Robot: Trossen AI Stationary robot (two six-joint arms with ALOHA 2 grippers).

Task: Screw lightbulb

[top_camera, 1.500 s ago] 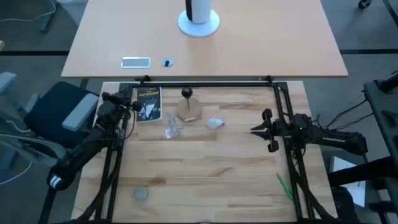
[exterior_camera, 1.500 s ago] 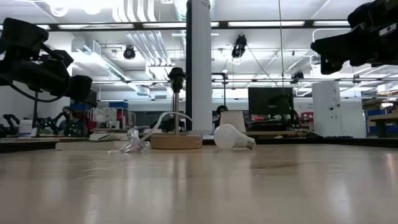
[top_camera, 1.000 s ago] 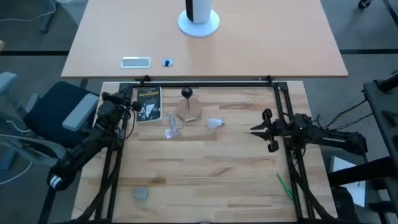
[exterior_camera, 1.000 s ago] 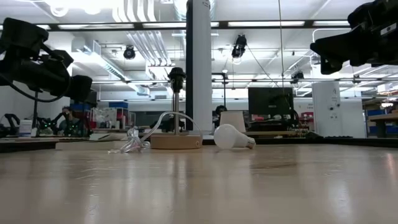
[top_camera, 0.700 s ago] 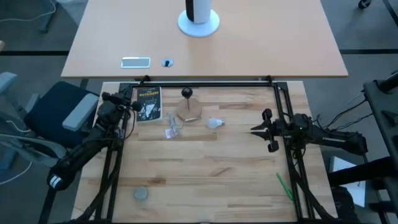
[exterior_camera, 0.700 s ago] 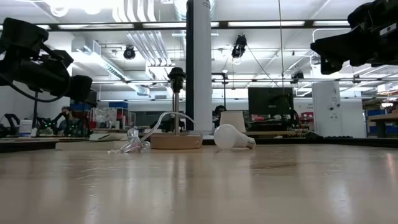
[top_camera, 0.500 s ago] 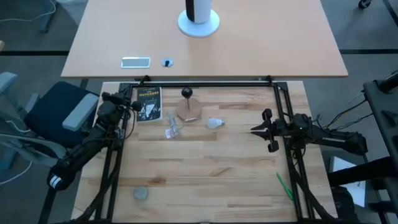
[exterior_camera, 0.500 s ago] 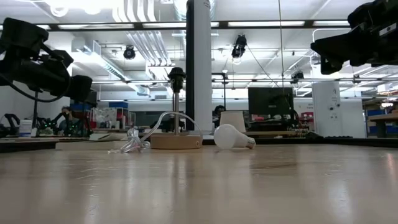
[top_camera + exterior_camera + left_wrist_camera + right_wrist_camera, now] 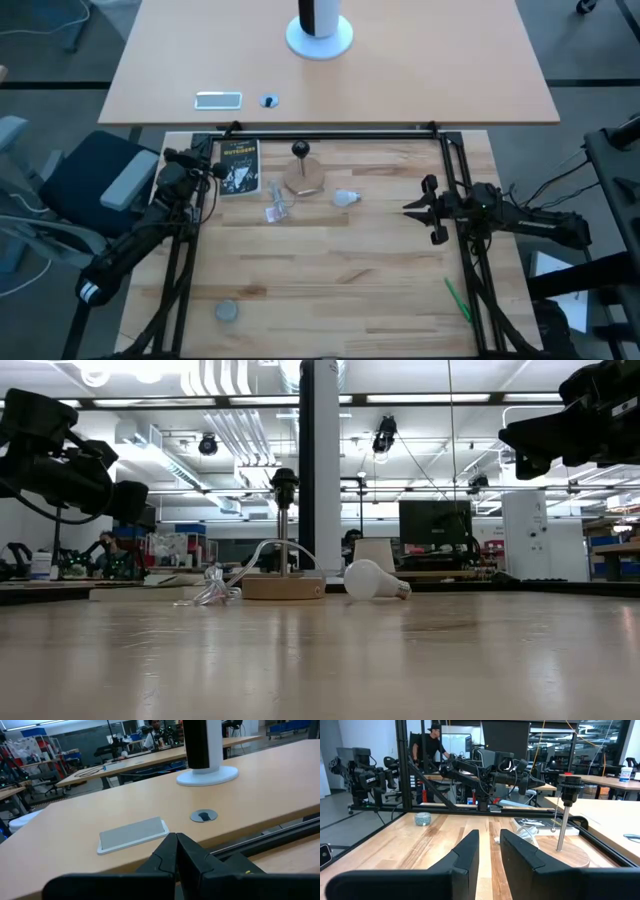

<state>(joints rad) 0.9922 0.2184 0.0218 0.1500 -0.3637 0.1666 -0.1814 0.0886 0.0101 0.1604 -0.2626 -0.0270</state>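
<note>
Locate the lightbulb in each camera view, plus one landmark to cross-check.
High view: lightbulb lies on the table, right of the lamp base.
Low view: lightbulb lies on its side, right of the same base.
Left wrist view: not in it.
Right wrist view: not visible; the base shows.
Shared landmark: the lamp base.

Table layout, far-edge cluster
Lightbulb (image 9: 345, 197) lies just right of lamp base (image 9: 304, 178); booklet (image 9: 238, 166) left of base; left pincer (image 9: 214, 172) at left edge, right pincer (image 9: 412, 209) toward right edge.
</note>
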